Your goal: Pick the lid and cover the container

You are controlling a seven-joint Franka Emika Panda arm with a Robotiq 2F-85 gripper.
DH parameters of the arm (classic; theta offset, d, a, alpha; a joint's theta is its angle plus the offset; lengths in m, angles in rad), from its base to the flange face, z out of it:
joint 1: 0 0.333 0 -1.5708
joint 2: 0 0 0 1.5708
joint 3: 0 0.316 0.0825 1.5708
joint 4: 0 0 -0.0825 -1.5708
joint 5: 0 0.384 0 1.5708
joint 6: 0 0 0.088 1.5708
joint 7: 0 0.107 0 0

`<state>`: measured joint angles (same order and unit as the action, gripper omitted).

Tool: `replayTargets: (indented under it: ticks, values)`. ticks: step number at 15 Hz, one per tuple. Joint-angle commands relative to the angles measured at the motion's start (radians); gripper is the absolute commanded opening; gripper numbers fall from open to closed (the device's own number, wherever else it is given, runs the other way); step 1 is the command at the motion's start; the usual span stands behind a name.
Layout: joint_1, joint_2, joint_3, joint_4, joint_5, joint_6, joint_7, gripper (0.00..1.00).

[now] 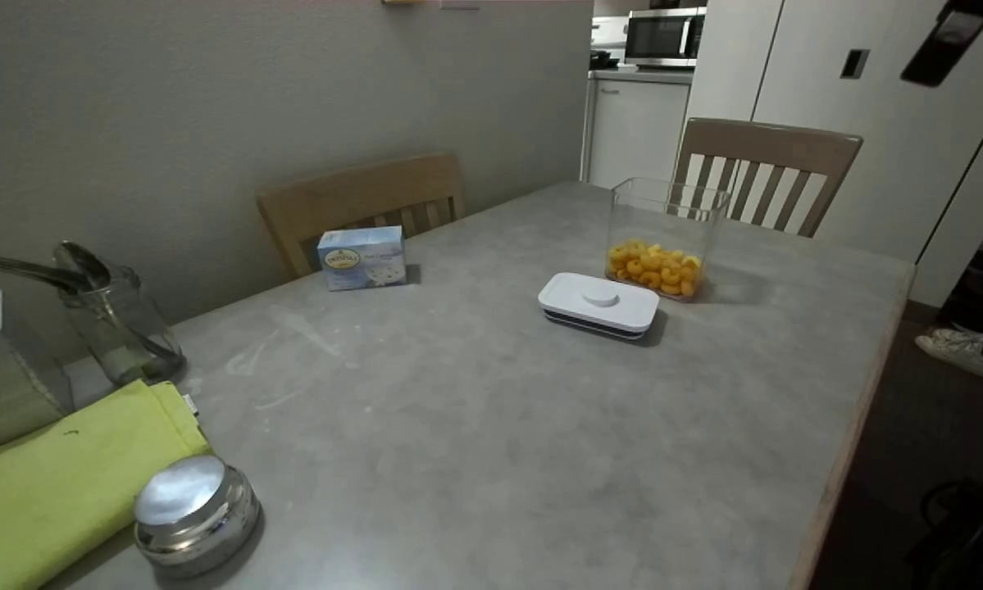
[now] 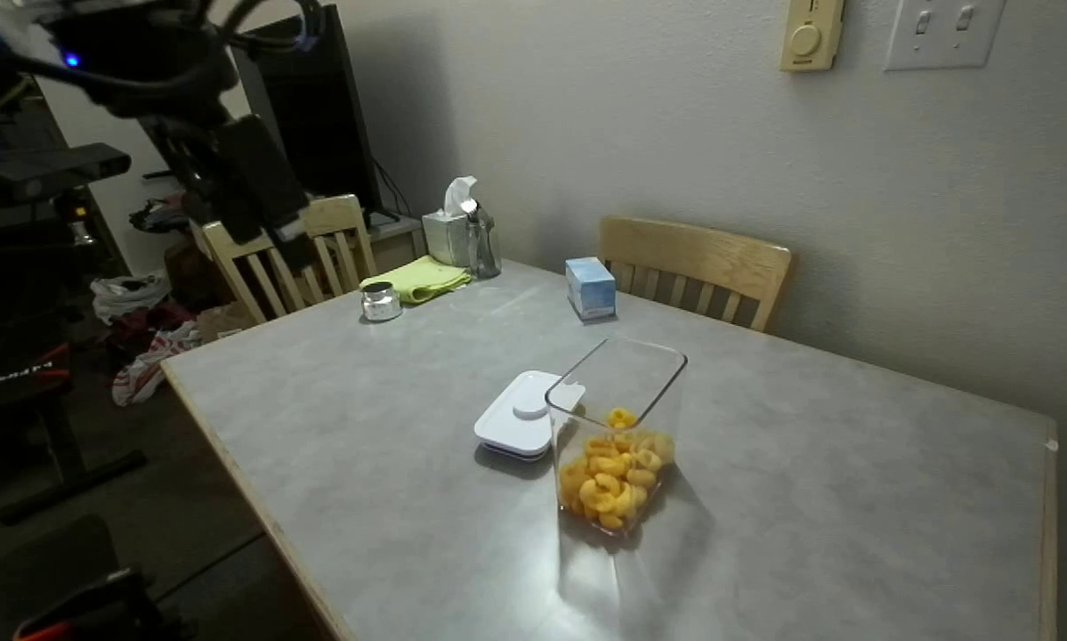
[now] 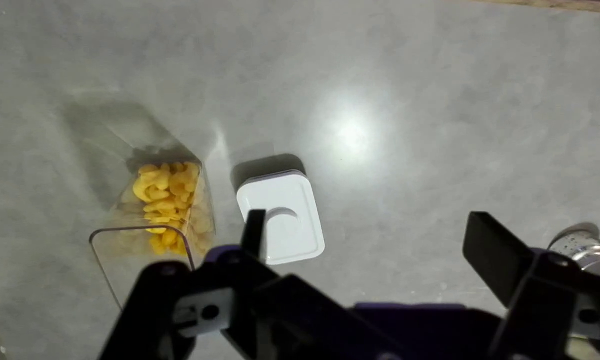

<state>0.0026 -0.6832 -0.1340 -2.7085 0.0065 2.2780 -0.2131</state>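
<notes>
The gripper [image 3: 364,225] hangs well above the grey table [image 1: 475,459], its fingers [image 3: 253,232] spread wide. In the wrist view one finger covers an edge of the white lid [image 3: 292,227], which lies flat just beside the clear container [image 2: 573,427]. The container stands upright and open, yellow-orange pieces [image 1: 655,269] at its bottom; in an exterior view it comes partly before the lid. Farther along sit a Twinings box [image 1: 364,260], a shiny metal jar [image 1: 196,516], a folded yellow-green cloth [image 1: 73,483], a glass jar [image 1: 102,344] and a tissue box [image 2: 445,239].
</notes>
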Motion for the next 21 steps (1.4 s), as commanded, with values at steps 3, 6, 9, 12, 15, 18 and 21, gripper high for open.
replayTargets:
  ticks: [3,6,9,12,15,18,21]
  values:
    - [0.049,0.207,-0.104,-0.003,0.060,0.266,-0.183,1.00]
    - [0.040,0.195,-0.094,-0.005,0.074,0.264,-0.180,1.00]
    - [0.051,0.217,-0.105,-0.004,0.082,0.283,-0.192,1.00]
    - [0.053,0.216,-0.105,-0.003,0.082,0.283,-0.192,1.00]
    - [0.060,0.231,-0.123,0.006,0.084,0.284,-0.228,1.00]
    - [0.095,0.272,-0.174,0.036,0.102,0.292,-0.355,1.00]
    - [0.137,0.326,-0.243,0.085,0.148,0.276,-0.517,1.00]
